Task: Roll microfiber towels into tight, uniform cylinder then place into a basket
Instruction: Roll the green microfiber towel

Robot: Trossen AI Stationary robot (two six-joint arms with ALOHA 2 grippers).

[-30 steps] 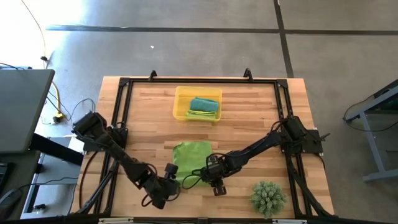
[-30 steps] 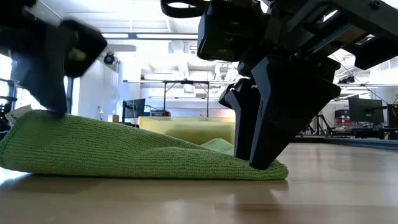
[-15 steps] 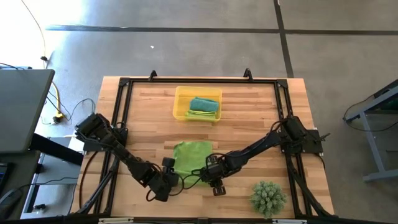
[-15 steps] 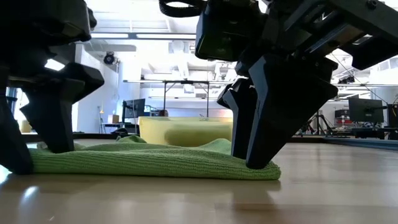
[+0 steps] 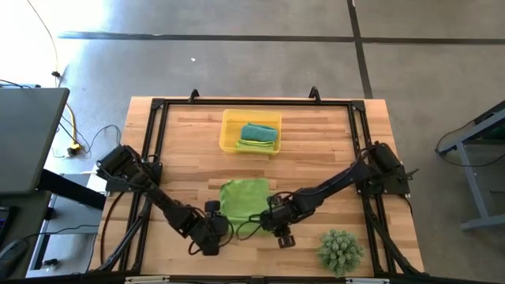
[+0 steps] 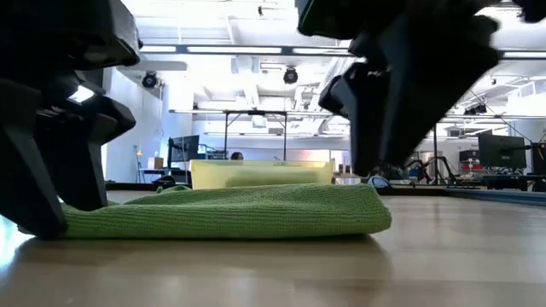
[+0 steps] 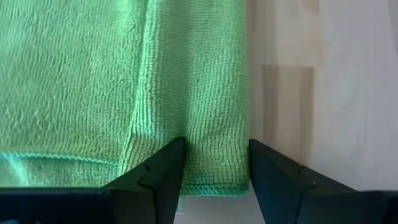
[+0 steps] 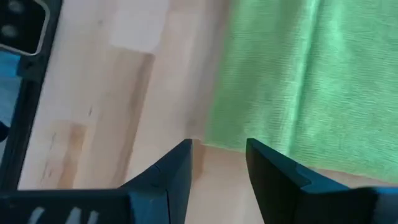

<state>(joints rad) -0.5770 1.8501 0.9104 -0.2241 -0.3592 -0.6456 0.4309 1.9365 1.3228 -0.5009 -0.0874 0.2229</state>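
Straddles the folded front edge of the soft lime-green microfiber towel (image 5: 243, 197), near the middle of the wooden table's (image 5: 316, 158) front edge, with the left gripper's (image 7: 216, 142) parted, unclenched fingers. Holds the right gripper (image 8: 217, 143) raised just off the opposite front corner, fingers apart and empty. Risks a crooked, loose roll if only one end gets pinched. May drag the cloth instead of curling it, well short of the shallow translucent yellow plastic basket (image 5: 225, 130) by the back edge.

You are seeing the right gripper (image 6: 401, 94) smearing into a dark blur in the low view, its top running off the frame and its bulk hiding the room behind
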